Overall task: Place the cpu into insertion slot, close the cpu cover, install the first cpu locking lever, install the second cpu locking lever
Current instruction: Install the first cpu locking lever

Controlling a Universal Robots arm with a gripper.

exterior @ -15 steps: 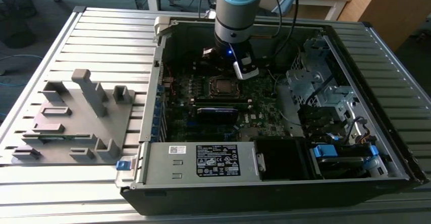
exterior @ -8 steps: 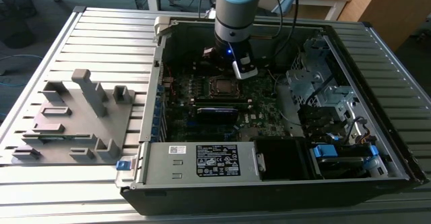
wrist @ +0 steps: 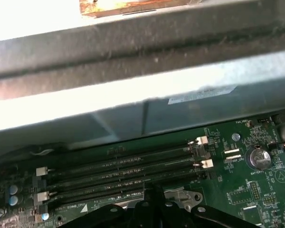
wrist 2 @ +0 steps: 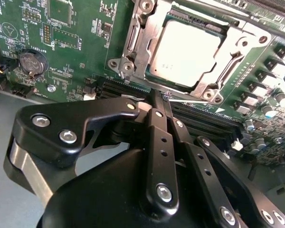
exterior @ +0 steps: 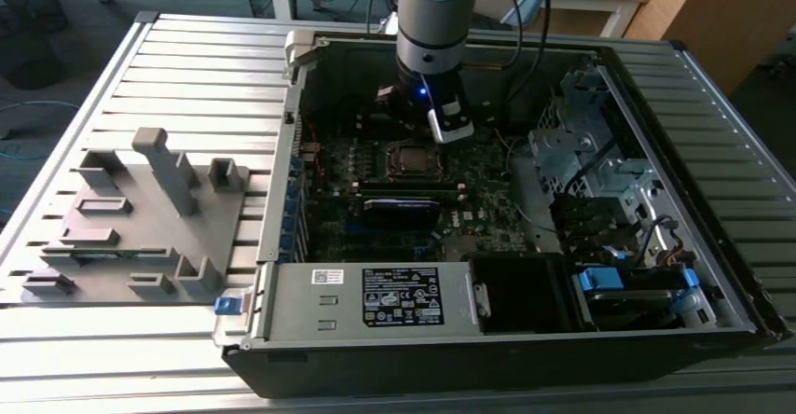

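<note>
Lying flat under the lowered cpu cover (wrist 2: 134, 38), the cpu (wrist 2: 187, 52) showed through its window. A thin locking lever (wrist 2: 192, 99) ran along the cover's edge, its end just beside the closed tips of the end effector (wrist 2: 160, 100); whether they pinched it could not be told. Green motherboard (wrist 2: 66, 28) lay around, inside the open computer case (exterior: 696, 134) on the slatted surface (exterior: 186, 60).
</note>
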